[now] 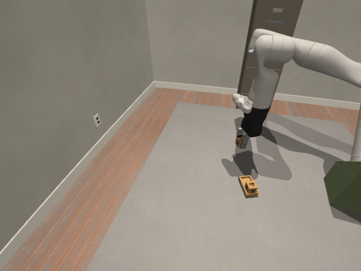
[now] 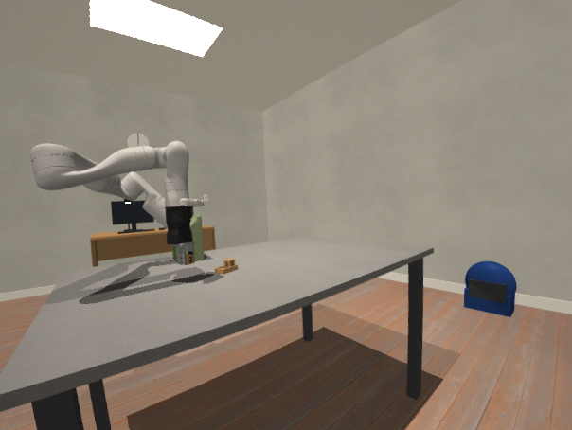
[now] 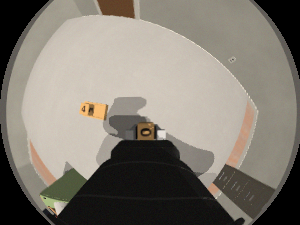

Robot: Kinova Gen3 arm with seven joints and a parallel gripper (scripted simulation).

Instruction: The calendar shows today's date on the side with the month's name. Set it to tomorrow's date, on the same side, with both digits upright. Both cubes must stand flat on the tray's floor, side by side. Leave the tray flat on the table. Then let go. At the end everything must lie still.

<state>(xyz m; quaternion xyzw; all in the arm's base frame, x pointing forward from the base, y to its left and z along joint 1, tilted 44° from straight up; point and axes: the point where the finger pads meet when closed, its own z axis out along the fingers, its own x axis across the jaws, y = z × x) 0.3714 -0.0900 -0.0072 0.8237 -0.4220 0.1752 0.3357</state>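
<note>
My gripper (image 1: 241, 141) (image 2: 187, 258) (image 3: 146, 129) is shut on an orange-brown cube (image 1: 239, 142) (image 2: 190, 259) (image 3: 145, 130) and holds it above the table. In the wrist view the held cube shows a dark 0; in the exterior view another face shows what looks like a 2. The orange tray (image 1: 251, 196) (image 2: 220, 271) (image 3: 102, 111) lies flat on the table, off to one side of the gripper. A second cube (image 1: 252, 186) (image 2: 229, 262) (image 3: 84, 109) stands in one end of the tray, with what looks like a 4 on top. The tray's other end is empty. The month's name cannot be read.
A green angular block (image 1: 343, 186) (image 2: 197, 239) (image 3: 66, 186) stands on the grey table (image 1: 185, 209) (image 2: 284, 265) (image 3: 175, 64), well to the side of the tray. The arm's shadow falls on the table between the gripper and the tray.
</note>
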